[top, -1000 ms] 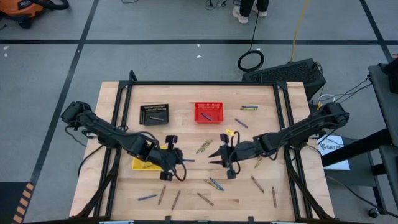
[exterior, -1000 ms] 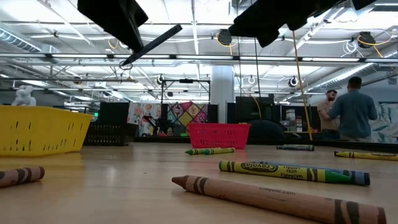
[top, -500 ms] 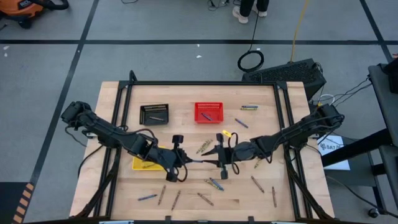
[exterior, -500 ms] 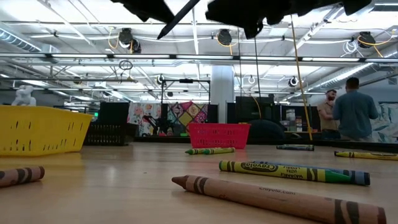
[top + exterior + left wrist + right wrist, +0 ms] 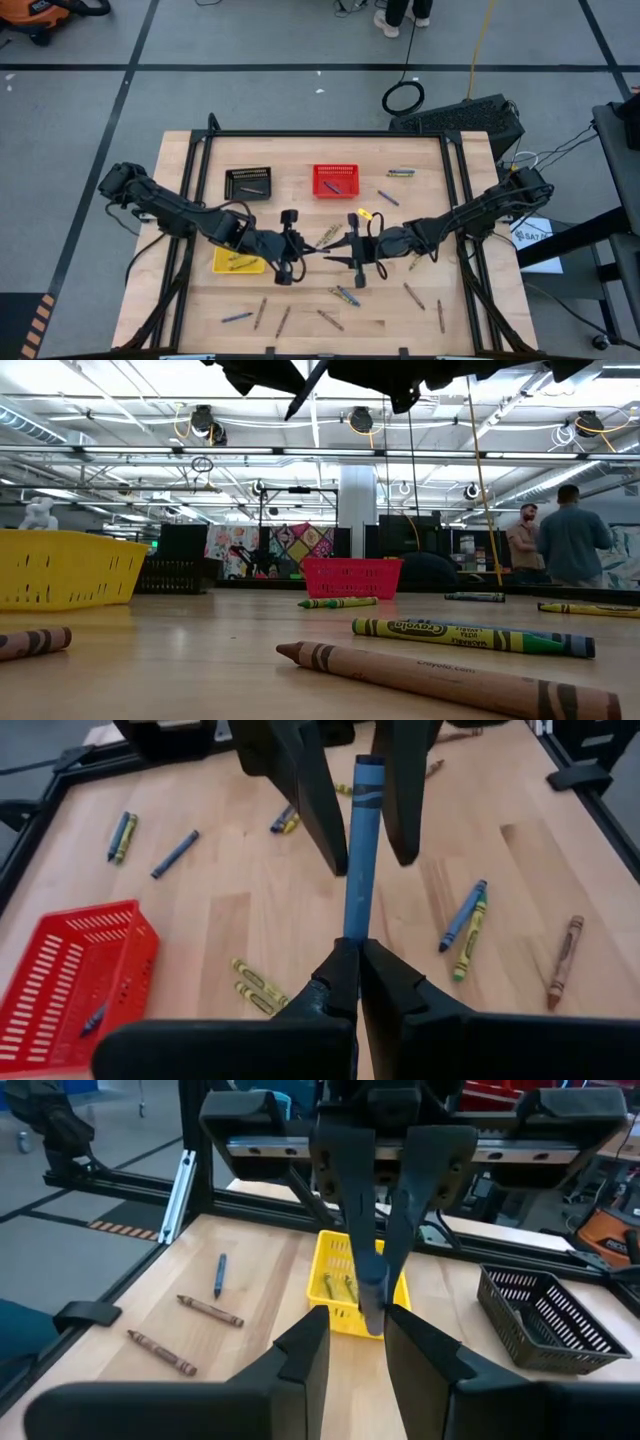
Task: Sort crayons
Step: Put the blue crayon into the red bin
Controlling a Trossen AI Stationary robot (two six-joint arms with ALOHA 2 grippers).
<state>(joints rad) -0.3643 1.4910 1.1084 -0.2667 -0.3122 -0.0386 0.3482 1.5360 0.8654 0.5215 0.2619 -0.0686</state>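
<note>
Left arm has swung in from the yellow basket (image 5: 238,262); the two claws now meet mid-table.
Left gripper (image 5: 357,952) pinches a blue crayon (image 5: 360,850) by its base, its length pointing straight between the right gripper's (image 5: 356,1323) parted fingers.

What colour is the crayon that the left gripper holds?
Blue: the crayon in the left gripper shows best in the left wrist view.

Both arms are matte black, built from thick rounded joint housings linked by slimmer tubular segments, with thin black cables looping loose alongside them. The matte black two-finger left gripper (image 5: 287,247) ends in long flat blades that taper to narrow tips (faceted and wedge-like near the wrist). The matching black right gripper (image 5: 353,252) has the same tapering fingers below a boxy black crossbar.
</note>
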